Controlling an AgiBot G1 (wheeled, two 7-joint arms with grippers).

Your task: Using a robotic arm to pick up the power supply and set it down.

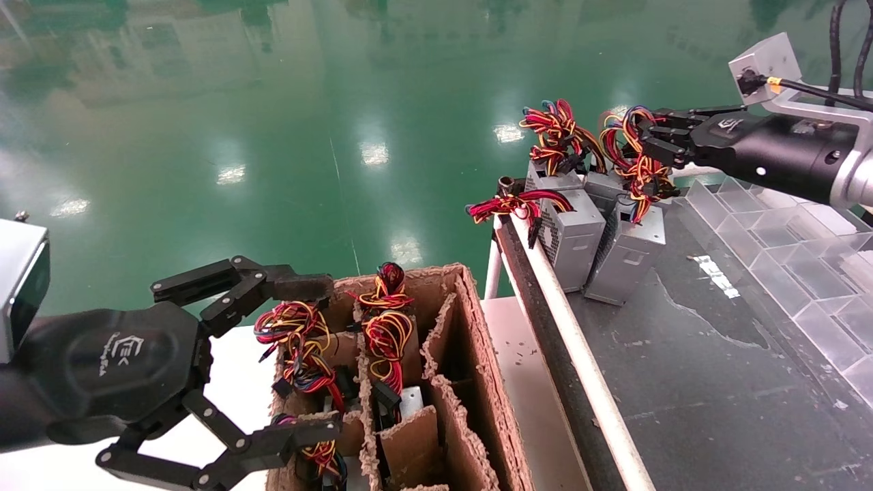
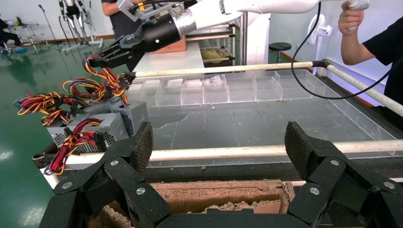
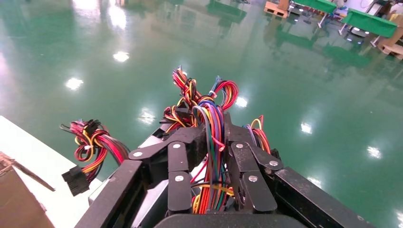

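The power supply [image 1: 629, 254] is a grey metal box with a honeycomb grille, standing tilted at the far left corner of the dark table [image 1: 689, 382]. Its looped bundle of red, yellow, orange and blue wires [image 1: 634, 164] rises from its top. My right gripper [image 1: 651, 140], on the white robotic arm [image 1: 861, 179], is shut on that bundle; the right wrist view shows the wires [image 3: 212, 124] pinched between the fingers [image 3: 178, 161]. The left wrist view shows the same grip [image 2: 102, 59]. My left gripper [image 1: 310, 358] hangs open and empty over the cardboard box [image 1: 477, 354].
Two similar grey units [image 1: 573, 235] with red-and-black wires [image 1: 518, 203] stand against the held one. The divided cardboard box holds more wired units [image 1: 385, 327]. A white rail [image 1: 580, 354] edges the table. Clear plastic compartments [image 1: 805, 273] line its right side. A person [image 2: 380, 47] stands beyond.
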